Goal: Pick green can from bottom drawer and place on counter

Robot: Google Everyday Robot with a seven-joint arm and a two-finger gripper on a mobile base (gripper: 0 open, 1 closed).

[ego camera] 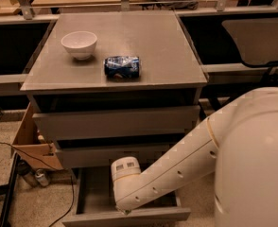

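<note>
The bottom drawer (95,195) is pulled open at the foot of the grey cabinet. My white arm reaches down into it from the right. My gripper (125,211) is rising out of the drawer, just behind its front panel (129,217), mostly hidden by the wrist housing (125,171). The green can is mostly hidden from view. The counter (148,51) is the grey slab on top of the cabinet.
A white bowl (79,44) and a blue-and-white can (122,66) lying on its side are on the counter. Two shallower drawers (115,122) sit slightly open above the bottom one. A cardboard box (32,143) and cables lie on the floor at left. Dark chairs (257,41) stand at right.
</note>
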